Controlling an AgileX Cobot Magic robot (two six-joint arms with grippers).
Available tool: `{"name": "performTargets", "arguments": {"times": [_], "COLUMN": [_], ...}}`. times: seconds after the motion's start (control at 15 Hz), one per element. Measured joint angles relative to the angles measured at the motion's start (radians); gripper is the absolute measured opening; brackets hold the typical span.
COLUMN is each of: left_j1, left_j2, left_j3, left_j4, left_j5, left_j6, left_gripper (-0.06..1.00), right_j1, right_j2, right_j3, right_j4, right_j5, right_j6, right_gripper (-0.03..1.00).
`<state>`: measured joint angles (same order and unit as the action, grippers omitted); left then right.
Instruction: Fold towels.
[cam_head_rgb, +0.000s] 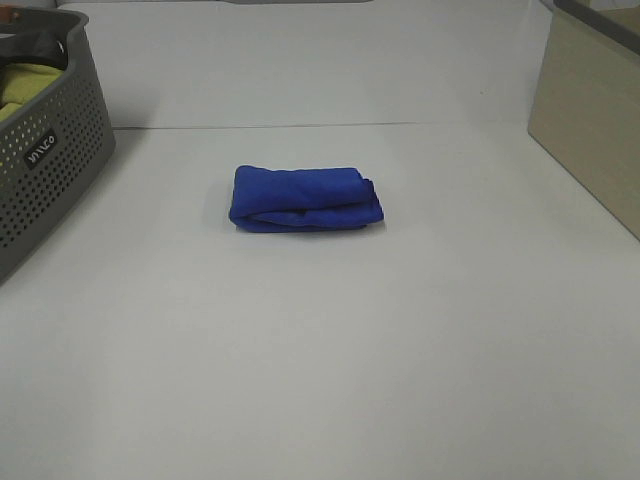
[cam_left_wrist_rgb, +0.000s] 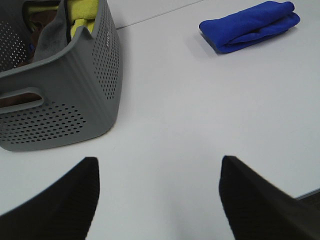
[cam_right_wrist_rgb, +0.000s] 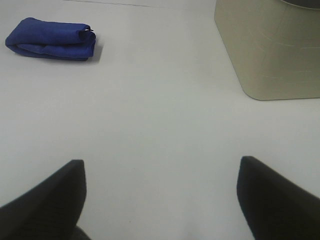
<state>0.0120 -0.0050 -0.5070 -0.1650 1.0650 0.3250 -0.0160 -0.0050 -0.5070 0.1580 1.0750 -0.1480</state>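
The royal-blue towel (cam_head_rgb: 303, 198) lies folded into a small thick bundle on the white table, a little left of the middle. It also shows in the left wrist view (cam_left_wrist_rgb: 250, 26) and in the right wrist view (cam_right_wrist_rgb: 51, 39). No arm shows in the exterior high view. My left gripper (cam_left_wrist_rgb: 159, 200) is open and empty, well away from the towel, near the grey basket. My right gripper (cam_right_wrist_rgb: 161, 200) is open and empty, well away from the towel, near the beige bin.
A grey perforated basket (cam_head_rgb: 45, 160) stands at the left edge, holding a yellow-green cloth (cam_left_wrist_rgb: 85, 11) and a dark cloth (cam_left_wrist_rgb: 50, 35). A beige bin (cam_head_rgb: 590, 110) stands at the right edge; it also shows in the right wrist view (cam_right_wrist_rgb: 272, 47).
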Motion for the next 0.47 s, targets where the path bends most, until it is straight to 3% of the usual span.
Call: {"name": "performTargets", "arguments": {"times": [0.47], "left_j1": [0.000], "left_j2": [0.000], "left_j3": [0.000], "left_j4": [0.000], "left_j5": [0.000], "left_j6": [0.000], "left_gripper": [0.65], "right_j1": [0.000], "right_j2": [0.000], "right_j3": [0.000], "right_j4": [0.000], "right_j5": [0.000], "right_j6": [0.000], "right_gripper": [0.78]}}
